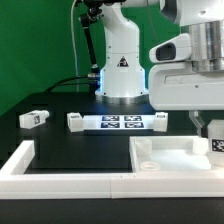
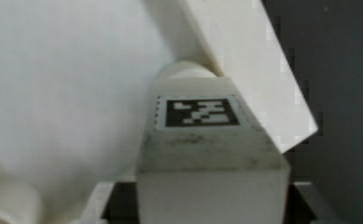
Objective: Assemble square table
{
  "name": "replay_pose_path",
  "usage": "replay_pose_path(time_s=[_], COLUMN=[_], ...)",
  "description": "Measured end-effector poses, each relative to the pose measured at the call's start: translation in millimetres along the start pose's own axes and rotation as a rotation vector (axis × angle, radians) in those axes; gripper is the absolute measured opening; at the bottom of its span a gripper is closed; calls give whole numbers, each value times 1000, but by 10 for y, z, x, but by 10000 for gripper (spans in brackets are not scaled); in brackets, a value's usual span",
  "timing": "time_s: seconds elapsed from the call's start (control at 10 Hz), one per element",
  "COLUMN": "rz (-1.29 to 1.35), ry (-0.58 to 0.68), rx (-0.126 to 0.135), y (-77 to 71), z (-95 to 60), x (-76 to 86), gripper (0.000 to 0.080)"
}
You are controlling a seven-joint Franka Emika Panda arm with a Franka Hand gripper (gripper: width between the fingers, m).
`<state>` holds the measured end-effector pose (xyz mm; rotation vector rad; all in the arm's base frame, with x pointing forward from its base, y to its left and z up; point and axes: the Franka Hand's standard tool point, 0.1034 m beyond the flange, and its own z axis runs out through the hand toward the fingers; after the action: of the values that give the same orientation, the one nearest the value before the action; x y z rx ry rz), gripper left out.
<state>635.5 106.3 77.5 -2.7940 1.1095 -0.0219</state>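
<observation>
Arm: low, wrist vertical over square slab point(image 1: 165, 165) | claw point(image 2: 204, 196): apparently clenched on leg block point(image 2: 204, 150)

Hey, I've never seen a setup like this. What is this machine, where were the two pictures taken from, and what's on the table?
It's a white robot arm with a two-finger claw, building a small table. One picture views the scene from outside; the other comes from a camera on the wrist, close up. On the black table lie a square slab, a loose leg, a marker board and a low wall. A tagged leg sits at the claw; whether it's clamped isn't clear.
</observation>
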Motion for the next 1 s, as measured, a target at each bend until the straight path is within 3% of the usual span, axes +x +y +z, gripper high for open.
replay_pose_path(time_s=[0.4,0.6,0.7,0.8,1.0], rz=[670,771,747,676,285], ry=[-22,-13,-15,-18,-12], rx=[16,17,18,8,-82], y=[3,-32,-30,-22,29], z=[19,15,18,22,5], x=[-91,-153,-151,-172,-226], gripper=[292,293,377,377,620])
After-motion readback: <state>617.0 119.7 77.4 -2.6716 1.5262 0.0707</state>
